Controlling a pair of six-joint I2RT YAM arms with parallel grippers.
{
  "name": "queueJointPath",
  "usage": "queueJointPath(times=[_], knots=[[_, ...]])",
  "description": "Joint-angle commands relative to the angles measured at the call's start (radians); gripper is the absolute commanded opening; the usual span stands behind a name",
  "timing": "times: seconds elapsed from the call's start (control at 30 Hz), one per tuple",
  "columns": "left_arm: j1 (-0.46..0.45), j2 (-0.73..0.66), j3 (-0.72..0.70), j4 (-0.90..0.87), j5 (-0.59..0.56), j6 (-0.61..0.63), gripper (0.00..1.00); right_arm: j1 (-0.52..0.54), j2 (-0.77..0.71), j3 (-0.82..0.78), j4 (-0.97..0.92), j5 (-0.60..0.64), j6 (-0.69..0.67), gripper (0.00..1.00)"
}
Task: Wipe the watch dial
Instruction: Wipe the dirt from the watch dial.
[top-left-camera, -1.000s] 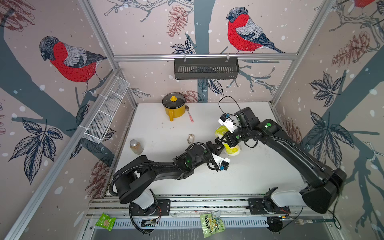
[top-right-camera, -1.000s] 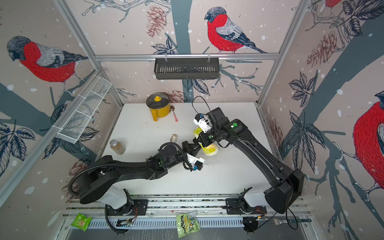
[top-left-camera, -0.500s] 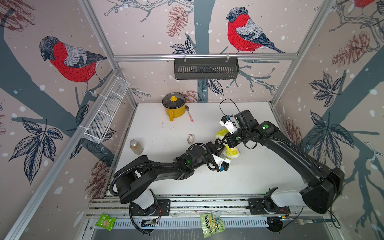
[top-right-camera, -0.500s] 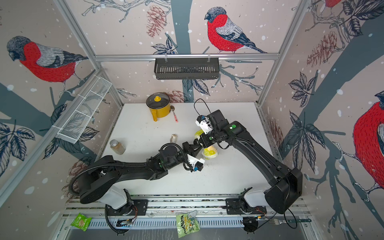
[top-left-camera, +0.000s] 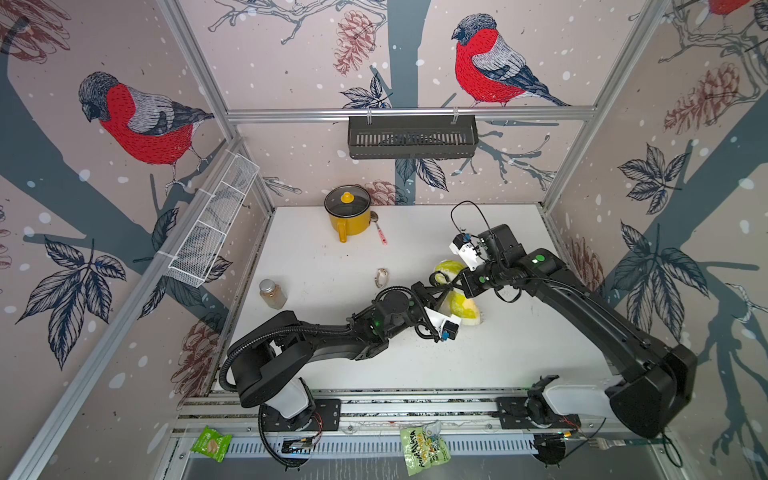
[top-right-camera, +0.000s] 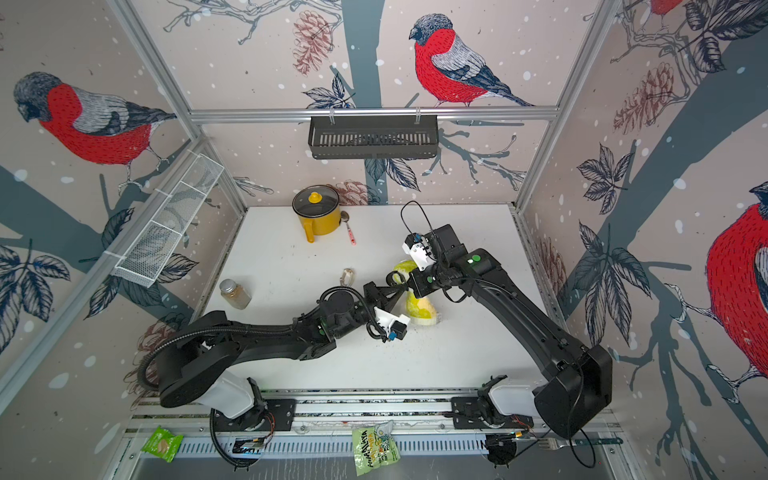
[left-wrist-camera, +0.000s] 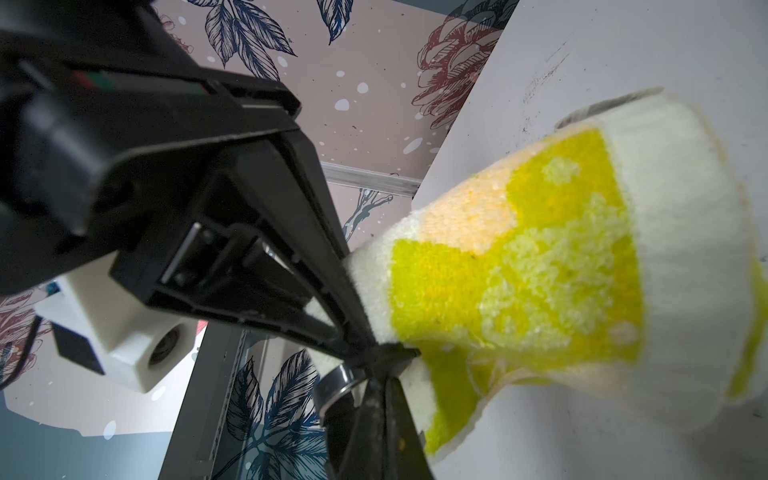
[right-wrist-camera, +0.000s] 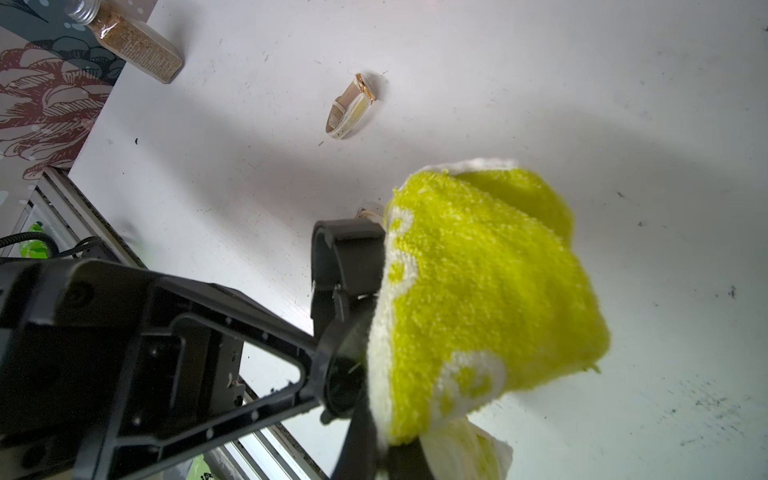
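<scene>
- Your left gripper (top-left-camera: 434, 289) is clamped on a black-strapped watch (right-wrist-camera: 344, 253) with a round, silver-rimmed case, pinched at the case. The watch hangs above the white surface (top-left-camera: 519, 353), near its middle, between the two arms.
- Your right gripper (top-left-camera: 459, 286) is closed tight on a yellow-green terry cloth (right-wrist-camera: 478, 299). The cloth bunches over the jaws against the watch, and its loose end reaches down to the surface.
- Handling, as I judge it: the watch is light and its case stiff, but the glass is smooth and could scratch or slip, and the strap is floppy. Hold it by the case edge, never across the dial, and rub gently so the case does not twist in the jaws.
- The cloth is soft and yields, so it needs a firm bunch behind it to press at all.
- Pointing: the closed strap loop sticks out from the left gripper's tip toward the back wall, so the long axis runs that way. The dial seems to face the cloth, though the wrist views blur it and I cannot be sure.
- Further out, a beige-strapped, gold-cased watch (right-wrist-camera: 351, 106) lies on the surface, well apart from both grippers.
</scene>
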Motion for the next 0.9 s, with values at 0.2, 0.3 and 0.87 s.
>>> queueJointPath(times=[0.2,0.3,0.87], knots=[[-0.007,-0.004,0.003,0.063,0.018,0.012,0.0,-0.067,-0.048,-0.021,-0.002,0.023,0.015,0.04],[-0.011,-0.007,0.002,0.053,0.019,0.007,0.0,-0.102,-0.093,-0.034,0.005,0.024,0.025,0.04],[-0.013,-0.024,0.005,0.023,0.022,0.007,0.0,-0.148,-0.215,-0.009,0.065,-0.269,0.048,0.05]])
